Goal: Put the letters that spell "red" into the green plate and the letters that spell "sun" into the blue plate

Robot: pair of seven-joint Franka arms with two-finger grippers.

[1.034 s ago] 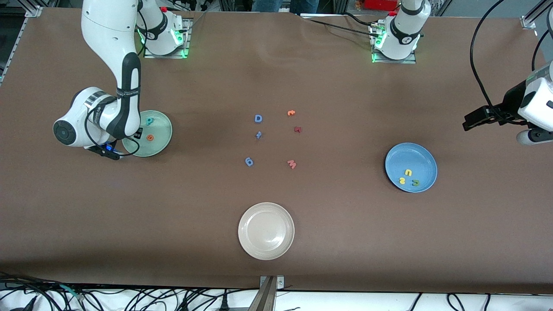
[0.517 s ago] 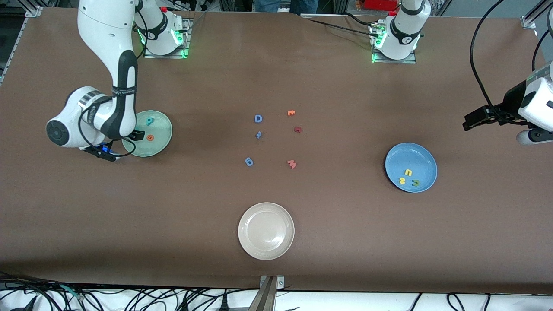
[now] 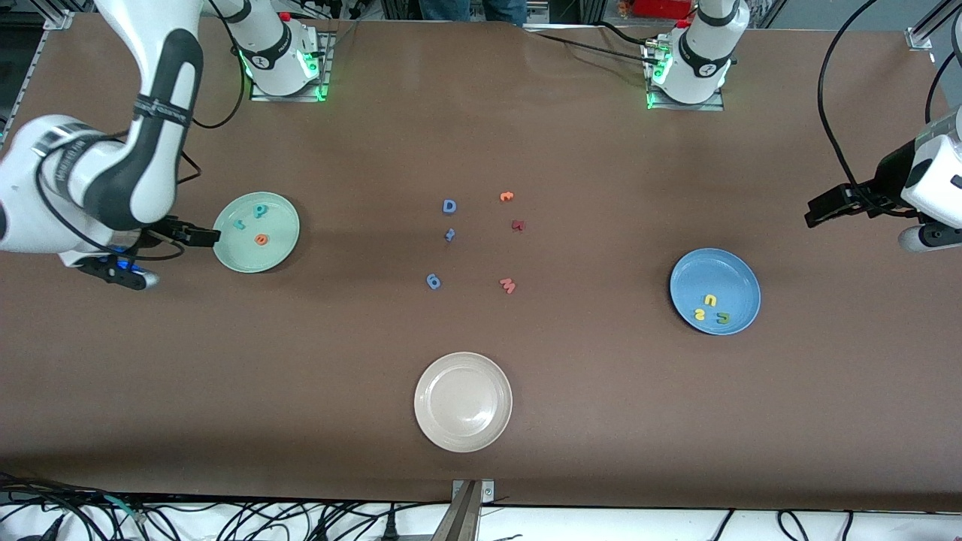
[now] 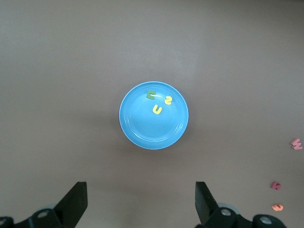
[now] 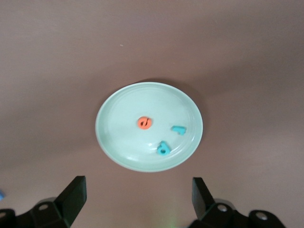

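Hovering my right pincer point(image 5: 137, 199), spread and empty, beside the round mint-green plate point(image 3: 282, 244); left pincer point(image 4: 140, 204) waits spread. Featherlight, squashy foam letters point(image 5: 145, 123): pinch edges gently.

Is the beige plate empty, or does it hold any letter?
Empty: the beige plate shows only its bare surface in the front view; no foam letter lies in it.

Lighting: even, overhead, moderately bright — the brown table point(image 3: 601, 421) shows soft, faint shadows only. Mild sheen on the beige-white plate point(image 3: 463, 403); green indicator glow at both arm bases. Wrist views softer — foam letters slightly blurred.
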